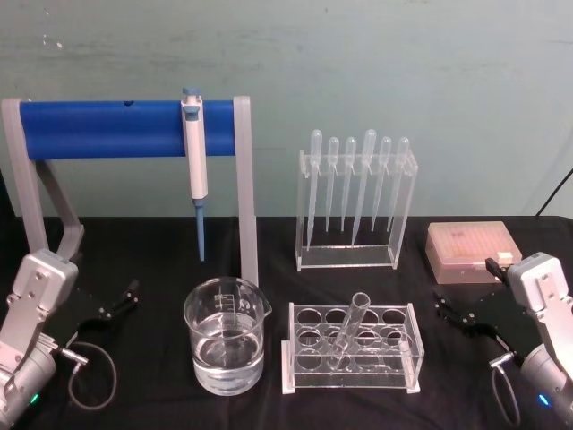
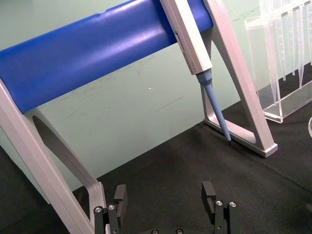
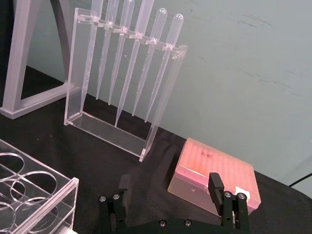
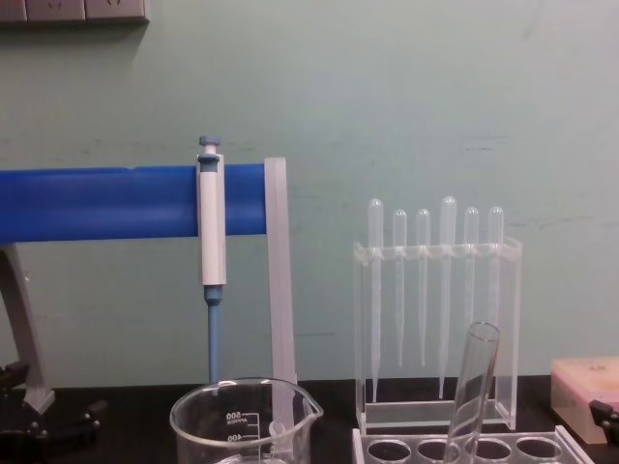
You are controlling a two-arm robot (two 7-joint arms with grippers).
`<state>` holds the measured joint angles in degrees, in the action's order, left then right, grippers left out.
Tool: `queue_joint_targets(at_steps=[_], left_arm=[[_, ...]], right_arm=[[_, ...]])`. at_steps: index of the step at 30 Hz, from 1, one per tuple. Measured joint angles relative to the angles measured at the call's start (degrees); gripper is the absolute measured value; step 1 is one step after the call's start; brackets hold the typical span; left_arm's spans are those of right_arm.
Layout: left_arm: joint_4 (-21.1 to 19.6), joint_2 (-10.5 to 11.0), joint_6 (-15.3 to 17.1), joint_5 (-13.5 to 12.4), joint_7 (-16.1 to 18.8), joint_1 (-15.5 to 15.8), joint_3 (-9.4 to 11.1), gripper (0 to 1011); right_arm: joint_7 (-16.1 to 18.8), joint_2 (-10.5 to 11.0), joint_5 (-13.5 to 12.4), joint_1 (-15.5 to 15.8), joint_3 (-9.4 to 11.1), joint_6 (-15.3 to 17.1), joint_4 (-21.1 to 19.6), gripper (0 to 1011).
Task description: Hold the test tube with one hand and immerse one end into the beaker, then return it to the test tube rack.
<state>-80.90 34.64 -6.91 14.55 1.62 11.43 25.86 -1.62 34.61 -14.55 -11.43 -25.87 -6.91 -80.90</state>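
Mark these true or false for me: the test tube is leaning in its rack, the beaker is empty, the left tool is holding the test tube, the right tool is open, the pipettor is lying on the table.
1. The test tube leans tilted in the test tube rack. True.
2. The beaker is empty. False: it holds clear liquid.
3. The left tool holds the test tube. False: it is open with nothing in it, at the table's left side, apart from the tube.
4. The right tool is open. True.
5. The pipettor lies on the table. False: it hangs upright from the blue bar.
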Motion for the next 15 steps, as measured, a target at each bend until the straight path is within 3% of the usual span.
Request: queue_joint_targets(at_steps=[15], left_arm=[[0.0, 0.0, 0.0, 0.0, 0.0, 0.0, 0.0, 1000]], right_arm=[[0.0, 0.0, 0.0, 0.0, 0.0, 0.0, 0.0, 1002]])
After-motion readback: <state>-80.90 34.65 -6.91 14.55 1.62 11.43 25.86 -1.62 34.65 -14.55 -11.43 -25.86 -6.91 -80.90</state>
